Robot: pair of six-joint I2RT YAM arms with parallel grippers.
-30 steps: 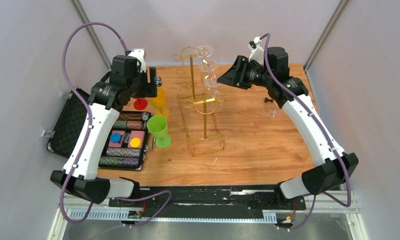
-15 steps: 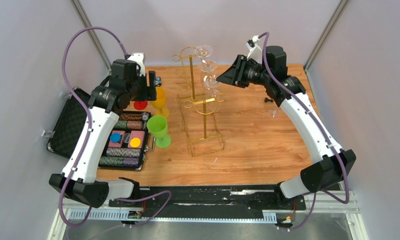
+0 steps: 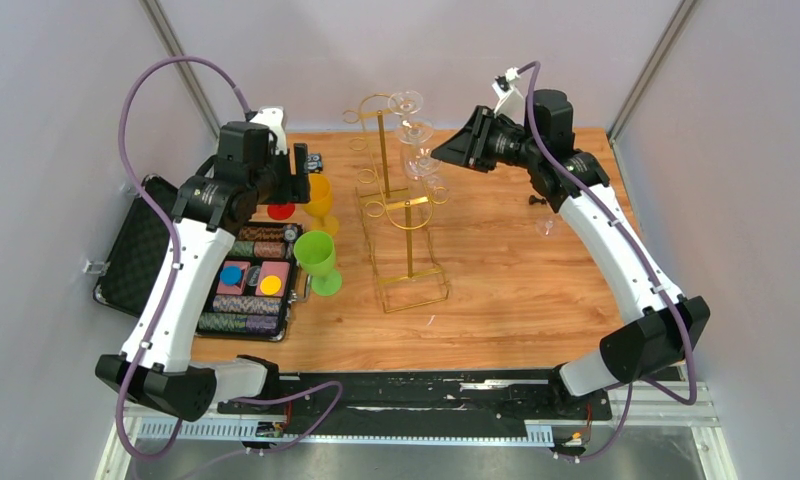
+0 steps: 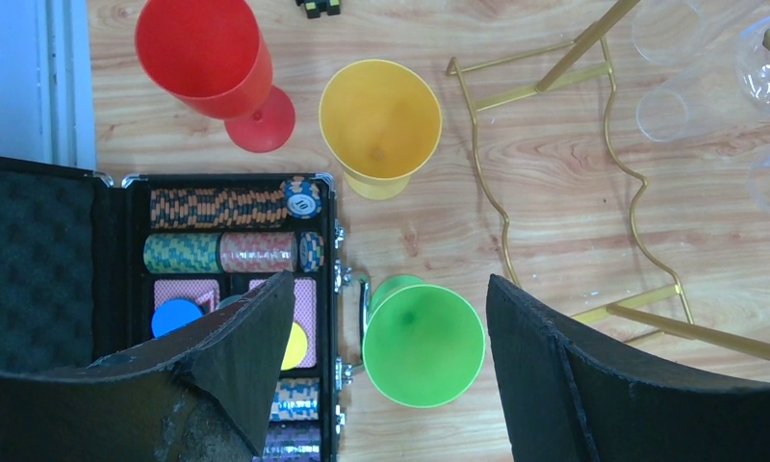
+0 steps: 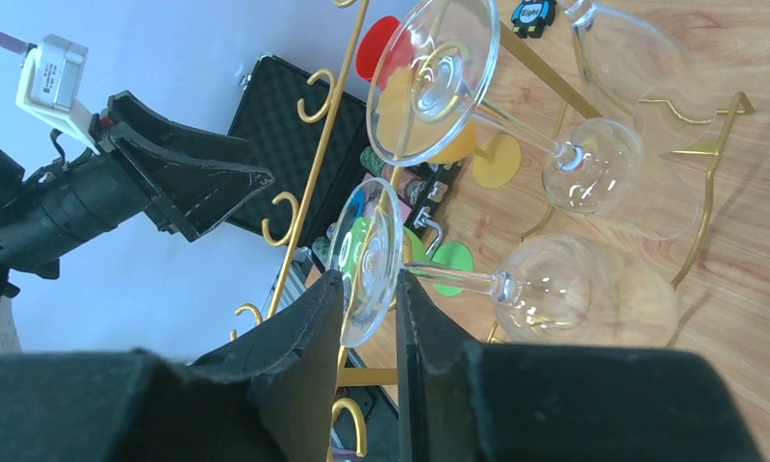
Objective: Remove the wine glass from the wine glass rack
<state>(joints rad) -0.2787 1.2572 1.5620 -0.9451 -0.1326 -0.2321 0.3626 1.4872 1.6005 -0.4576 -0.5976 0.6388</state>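
Observation:
The gold wire wine glass rack (image 3: 409, 240) stands mid-table, with clear glasses hanging upside down on its far arms. In the right wrist view the wine glass (image 5: 554, 289) hangs by its foot (image 5: 367, 245) on a gold arm (image 5: 314, 183). My right gripper (image 5: 370, 279) is closing on that foot's rim, one pad to each face. A second glass (image 5: 439, 82) hangs just above it. From above, the right gripper (image 3: 438, 158) sits against the rack's right side. My left gripper (image 4: 391, 289) hangs open and empty over the green goblet (image 4: 424, 342), left of the rack (image 4: 501, 226).
An open poker chip case (image 3: 246, 285) lies at the left. Red (image 4: 208, 58), yellow (image 4: 379, 120) and green goblets stand between the case and the rack. A small black object (image 3: 539, 201) lies on the table right of the rack.
My right gripper's jaws have narrowed onto the glass foot, and the arm has edged slightly toward the back. The left arm has barely moved, still open.

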